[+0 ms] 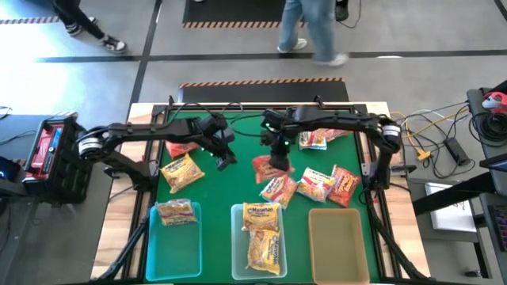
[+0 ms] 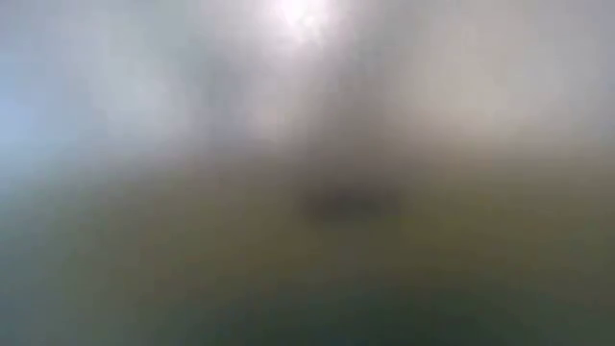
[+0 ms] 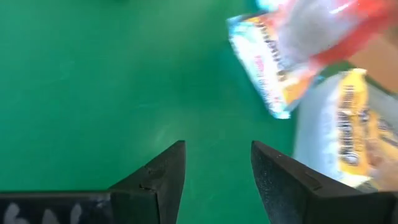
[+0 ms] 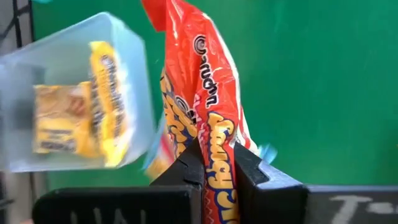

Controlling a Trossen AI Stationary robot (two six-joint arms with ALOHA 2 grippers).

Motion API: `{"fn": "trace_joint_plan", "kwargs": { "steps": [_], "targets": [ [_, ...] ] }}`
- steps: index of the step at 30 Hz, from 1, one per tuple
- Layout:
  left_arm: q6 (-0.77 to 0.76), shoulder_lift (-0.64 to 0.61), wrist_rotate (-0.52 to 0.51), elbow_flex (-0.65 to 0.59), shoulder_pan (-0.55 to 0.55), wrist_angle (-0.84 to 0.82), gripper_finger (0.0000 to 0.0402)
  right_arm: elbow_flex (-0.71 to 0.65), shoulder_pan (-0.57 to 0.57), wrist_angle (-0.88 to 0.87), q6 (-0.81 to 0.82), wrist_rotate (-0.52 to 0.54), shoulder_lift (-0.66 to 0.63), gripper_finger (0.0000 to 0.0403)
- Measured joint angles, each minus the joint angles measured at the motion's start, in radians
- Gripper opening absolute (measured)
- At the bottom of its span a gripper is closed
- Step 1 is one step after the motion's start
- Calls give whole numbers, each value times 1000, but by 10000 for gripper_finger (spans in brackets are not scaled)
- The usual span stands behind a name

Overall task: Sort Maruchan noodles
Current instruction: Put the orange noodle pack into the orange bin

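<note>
Three translucent bins line the table's near edge: the left bin (image 1: 173, 241) holds 1 yellow packet (image 1: 176, 210), the middle bin (image 1: 259, 245) 2 yellow packets (image 1: 263, 235), the right bin (image 1: 338, 244) none. Farther in, on the green mat (image 1: 238, 178), the right gripper (image 4: 217, 163) is clenched on a red Maruchan packet (image 4: 208, 112), its crinkled plastic pinched between both fingers at mid-table and rising out past them. Beside it, loose packets (image 1: 317, 186) lie in a cluster toward the right. At left, the left gripper (image 3: 217, 163) hangs above bare mat, fingers parted and grasping nothing, an orange-yellow packet (image 1: 181, 172) just left of it. More packets (image 1: 317, 138) lie at the far right.
</note>
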Motion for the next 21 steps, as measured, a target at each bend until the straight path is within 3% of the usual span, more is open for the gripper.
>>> {"fn": "trace_joint_plan", "kwargs": {
  "steps": [7, 12, 17, 21],
  "targets": [
    [-16, -29, -10, -9, 3, -12, 164, -2, 96, -182, 208, 11, -143, 26],
    [-55, -30, -10, -9, 2, 10, 164, -11, 265, -285, 323, 15, -220, 26],
    [-113, -30, -13, -9, -2, 64, 164, -27, 436, -379, 421, 102, -236, 26],
    [-177, -30, -12, -9, -12, 130, 164, -85, 548, -404, 492, 113, -238, 26]
  ]
}}
